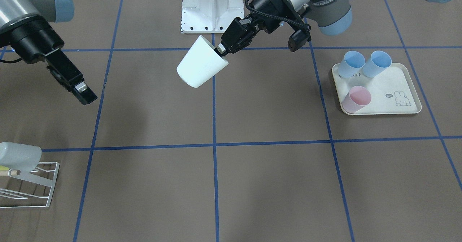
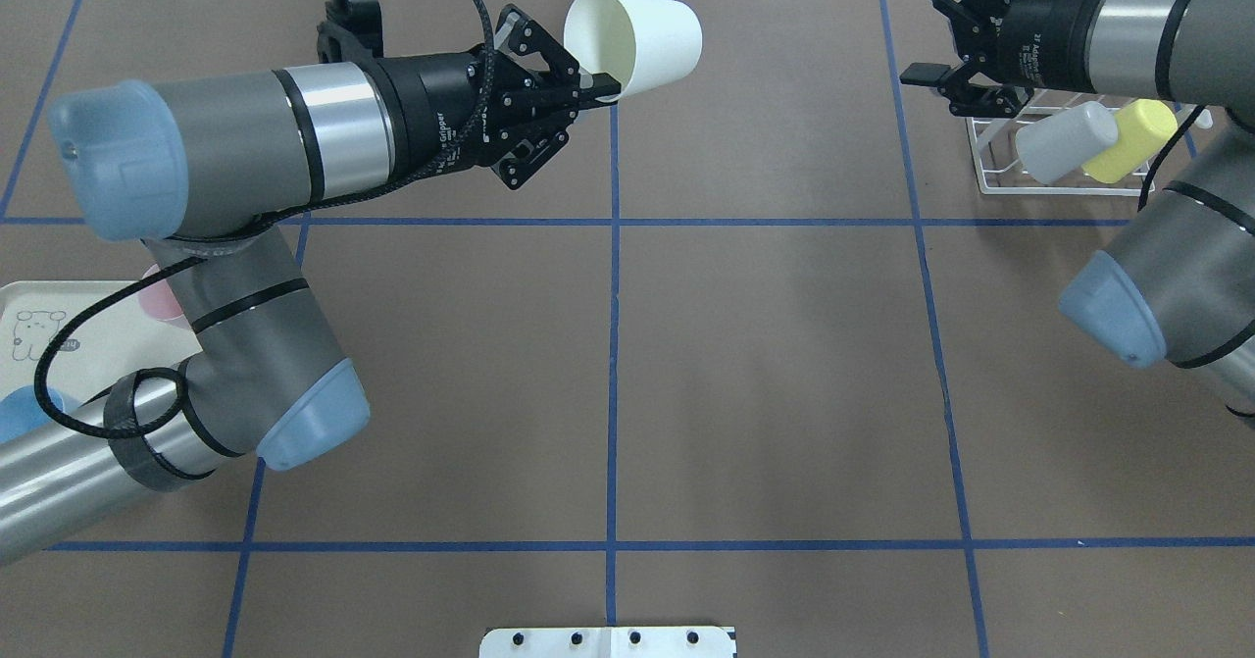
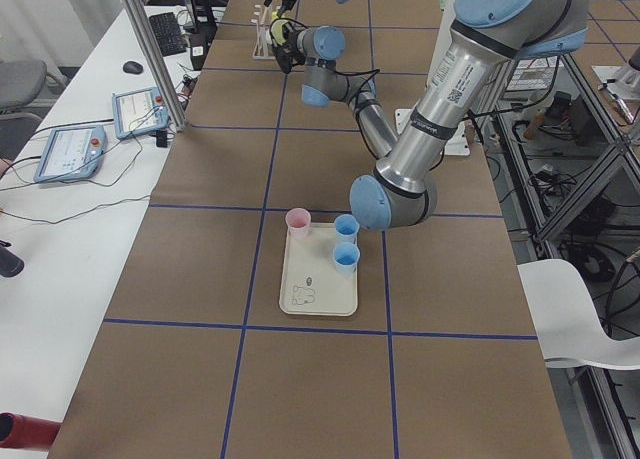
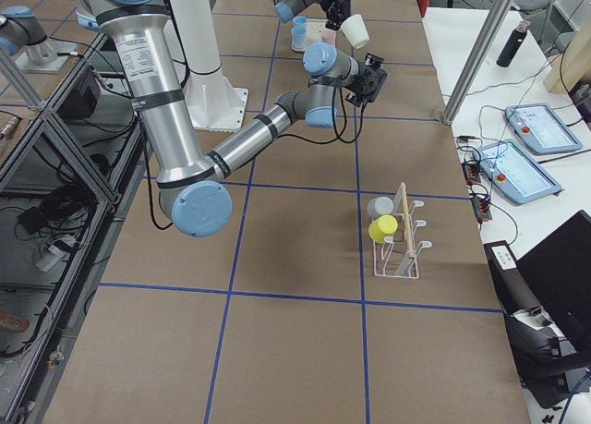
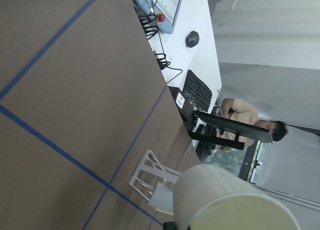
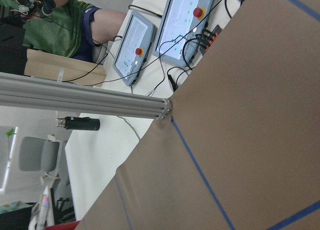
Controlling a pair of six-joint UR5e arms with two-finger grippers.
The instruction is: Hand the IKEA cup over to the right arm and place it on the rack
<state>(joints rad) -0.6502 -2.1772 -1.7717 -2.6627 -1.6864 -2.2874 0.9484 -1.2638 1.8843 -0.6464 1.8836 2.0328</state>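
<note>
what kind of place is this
Most likely a robotics lab: the left arm and right arm reach over a table taped into a blue grid, with control pendants bearing red stop buttons on the side bench.

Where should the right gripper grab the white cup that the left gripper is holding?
Probably across the white cup's wall near its closed base, coming from the robot's right: the left gripper pinches the rim, and the base points toward the open right gripper.
</note>
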